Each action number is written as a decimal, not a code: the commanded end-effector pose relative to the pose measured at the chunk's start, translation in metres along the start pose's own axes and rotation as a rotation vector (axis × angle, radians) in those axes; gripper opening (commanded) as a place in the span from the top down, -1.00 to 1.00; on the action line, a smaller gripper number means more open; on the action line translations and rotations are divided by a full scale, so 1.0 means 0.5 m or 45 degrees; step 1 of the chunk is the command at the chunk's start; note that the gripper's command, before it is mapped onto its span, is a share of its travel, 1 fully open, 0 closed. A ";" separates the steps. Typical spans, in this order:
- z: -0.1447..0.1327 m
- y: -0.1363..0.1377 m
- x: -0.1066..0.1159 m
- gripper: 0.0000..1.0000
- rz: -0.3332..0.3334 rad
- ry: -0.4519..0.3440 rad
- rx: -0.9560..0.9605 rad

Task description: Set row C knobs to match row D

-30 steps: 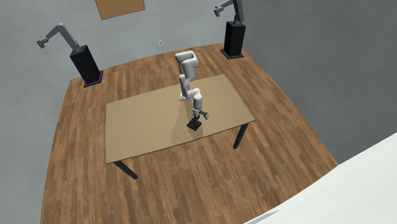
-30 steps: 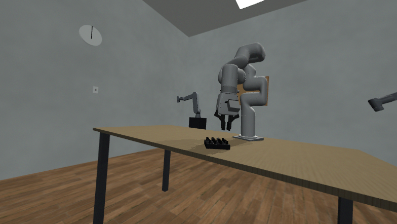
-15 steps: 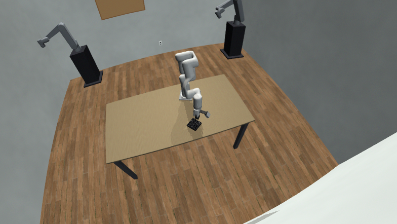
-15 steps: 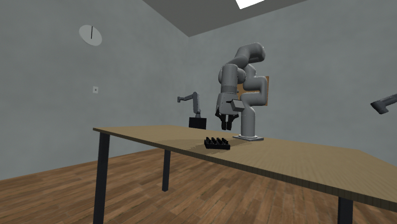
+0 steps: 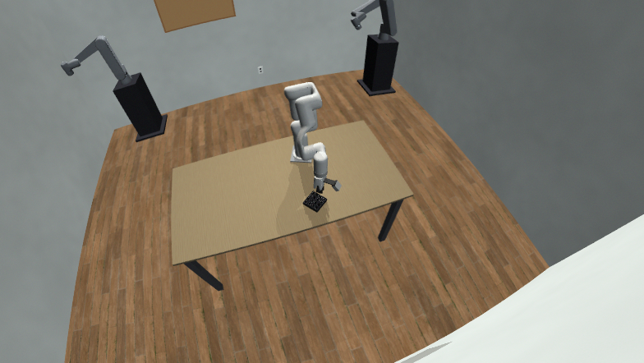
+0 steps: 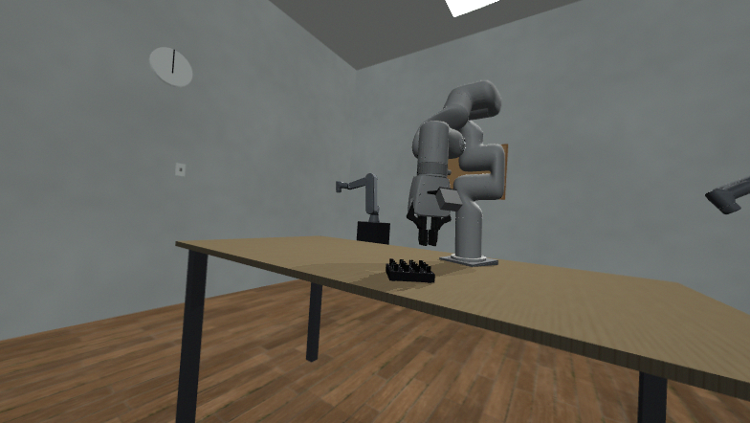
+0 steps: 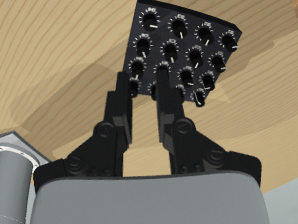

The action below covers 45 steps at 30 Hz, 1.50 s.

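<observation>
The black knob box (image 5: pixel 315 200) (image 6: pixel 409 272) (image 7: pixel 182 43) stands on its feet on the wooden table (image 5: pixel 225 203) (image 6: pixel 525 294) (image 7: pixel 60 30), with its grid of small black knobs facing up. My gripper (image 5: pixel 319 190) (image 6: pixel 428 242) (image 7: pixel 143 86) hangs a short way above the box, over the edge nearest the arm's base. Its fingers point down with a narrow gap between them, and nothing is in that gap. The white lines on the knobs are clear to see in the wrist view. In the wrist view the fingertips cover part of the nearest row of knobs.
The arm's base (image 5: pixel 300 158) (image 6: pixel 469 258) is bolted to the table just behind the box. The table's front edge lies a little beyond the box. Two other arms on black pedestals (image 5: pixel 140 107) (image 5: pixel 379 62) stand on the floor, far off.
</observation>
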State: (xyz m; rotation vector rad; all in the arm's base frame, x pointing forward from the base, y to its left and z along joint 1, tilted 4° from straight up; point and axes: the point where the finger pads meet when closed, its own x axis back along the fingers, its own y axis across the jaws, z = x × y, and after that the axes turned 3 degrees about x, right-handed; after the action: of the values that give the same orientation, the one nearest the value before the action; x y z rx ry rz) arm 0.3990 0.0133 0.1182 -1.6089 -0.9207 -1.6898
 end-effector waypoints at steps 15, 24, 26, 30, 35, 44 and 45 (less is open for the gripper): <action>0.002 0.002 0.002 0.61 -0.004 0.003 0.000; 0.002 0.002 -0.004 0.61 -0.004 0.003 0.000; 0.002 0.002 -0.004 0.61 -0.004 0.003 0.000; 0.001 0.002 -0.010 0.61 -0.003 0.004 0.001; 0.001 0.003 -0.021 0.61 -0.003 0.004 0.001; 0.001 0.003 -0.039 0.61 -0.003 0.004 0.001; 0.001 0.003 -0.042 0.61 -0.003 0.004 0.001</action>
State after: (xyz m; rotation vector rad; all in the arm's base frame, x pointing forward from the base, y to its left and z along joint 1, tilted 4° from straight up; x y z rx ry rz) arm 0.3998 0.0124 0.1011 -1.6088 -0.9200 -1.6889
